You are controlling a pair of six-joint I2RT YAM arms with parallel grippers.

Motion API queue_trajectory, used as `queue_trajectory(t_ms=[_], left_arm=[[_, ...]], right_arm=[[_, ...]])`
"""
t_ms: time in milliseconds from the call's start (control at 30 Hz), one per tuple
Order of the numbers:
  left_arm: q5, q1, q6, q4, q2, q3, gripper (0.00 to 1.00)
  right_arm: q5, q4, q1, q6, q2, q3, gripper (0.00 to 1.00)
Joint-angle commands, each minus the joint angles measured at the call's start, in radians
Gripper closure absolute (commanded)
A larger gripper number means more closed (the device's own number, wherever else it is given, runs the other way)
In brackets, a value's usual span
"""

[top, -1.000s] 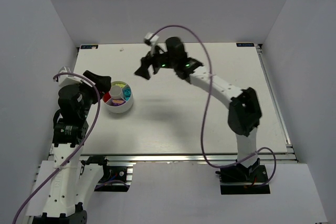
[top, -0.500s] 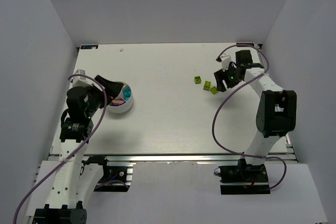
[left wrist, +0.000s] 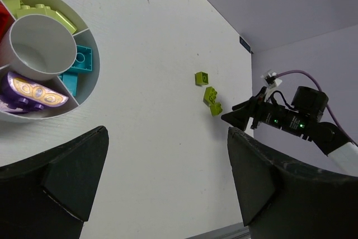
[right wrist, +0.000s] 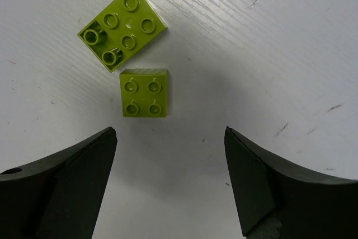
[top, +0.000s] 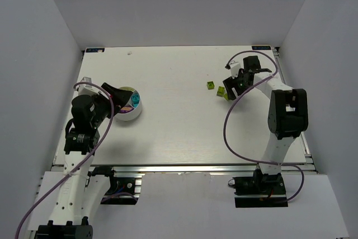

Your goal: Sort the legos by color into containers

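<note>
From my left wrist, the divided dish (left wrist: 98, 65) runs off the left edge. The red brick (left wrist: 3, 19) is only a sliver there, and the purple piece (left wrist: 28, 90) is cut short (I cannot make out its shape). The teal brick (left wrist: 80, 60) sits partly behind the centre cup (left wrist: 42, 46). From above, my left gripper (top: 117, 96) covers part of the dish, and its contents are too small to count. My right fingers (right wrist: 61, 188) run off the bottom of their own view.

No writing, brand, number or sign is legible; small blue tags (top: 260, 47) at the surface's (top: 179, 127) far corners are too tiny to read.
</note>
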Motion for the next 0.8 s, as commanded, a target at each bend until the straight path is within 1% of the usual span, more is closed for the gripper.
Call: queue_trajectory(t_ms=[0,333,533,667,733,767], left_arm=[[0.002,0.003,-0.011,-0.014,-0.028,-0.015,0.05],[-0.008,0.003,-0.008,-0.043,-0.052,-0.025,0.05],[-0.022,0.003,-0.009,-0.069,-0.077,-0.024,0.05],[-0.033,0.003,-0.008,-0.081,-0.09,-0.019,0.04],[-0.035,0.003,-0.009,-0.084,-0.095,-0.021,0.04],[-0.035,0.003,-0.008,-0.084,-0.097,-0.022,0.04]], right_arm=[[-0.035,0.021,0.01,0.02,0.017,0.045,0.19],[-0.02,0.064,0.06,0.026,0.075,0.052,0.24],[0.014,0.076,0.074,0.017,0.106,0.069,0.3],[0.028,0.076,0.072,0.003,0.112,0.066,0.37],[0.028,0.072,0.074,-0.007,0.11,0.061,0.43],[0.028,0.07,0.074,-0.009,0.109,0.061,0.5]])
